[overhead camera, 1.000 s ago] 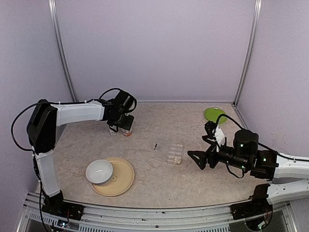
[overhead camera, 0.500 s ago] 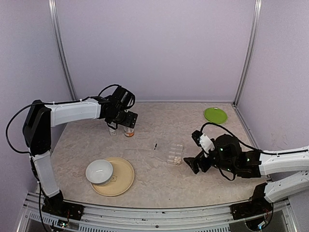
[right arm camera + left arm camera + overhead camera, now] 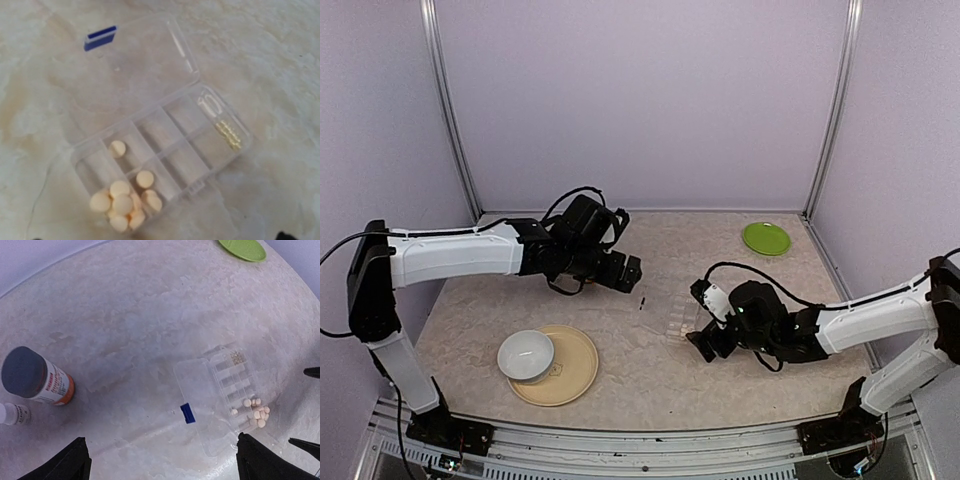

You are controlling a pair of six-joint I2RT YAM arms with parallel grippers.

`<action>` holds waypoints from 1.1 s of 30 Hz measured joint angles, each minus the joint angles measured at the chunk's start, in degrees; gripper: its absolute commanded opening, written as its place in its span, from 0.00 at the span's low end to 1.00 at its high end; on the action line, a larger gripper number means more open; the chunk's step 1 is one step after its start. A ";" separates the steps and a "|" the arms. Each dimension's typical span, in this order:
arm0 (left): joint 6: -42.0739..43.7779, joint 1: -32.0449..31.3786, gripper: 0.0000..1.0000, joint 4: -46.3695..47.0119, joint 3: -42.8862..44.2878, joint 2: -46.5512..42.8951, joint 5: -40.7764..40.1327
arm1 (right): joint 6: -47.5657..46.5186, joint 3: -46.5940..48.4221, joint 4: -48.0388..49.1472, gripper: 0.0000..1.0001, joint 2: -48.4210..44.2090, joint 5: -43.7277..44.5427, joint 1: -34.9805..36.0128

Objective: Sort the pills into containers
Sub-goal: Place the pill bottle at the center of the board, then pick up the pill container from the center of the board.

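Left tool (image 3: 162, 462) is spread wide and holds nothing; I have it over mid bench. Right tool (image 3: 704, 342) is wide too, empty, just beside the clear pill box (image 3: 165, 140), lid open flat, right of bench centre. Pills (image 3: 122, 202) sit mostly in the end compartments nearest the right tool. Grey-capped bottle (image 3: 35, 377) stands well apart.

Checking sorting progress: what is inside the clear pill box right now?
The open pill box holds pale pills heaped at one end, two lying apart nearby, yellowish beads at the other end. Anything beneath the heap is hidden.
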 measured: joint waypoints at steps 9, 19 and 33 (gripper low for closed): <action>-4.22 -3.34 0.99 2.14 -4.90 0.00 3.63 | -1.07 4.79 0.50 1.00 8.11 0.17 -1.64; -5.57 -3.50 0.99 4.02 -5.70 0.04 4.52 | -1.79 6.88 0.48 1.00 11.91 0.20 -2.45; -5.84 -3.50 0.99 4.44 -5.70 0.17 4.81 | -1.73 7.48 -0.31 1.00 13.09 2.12 -4.37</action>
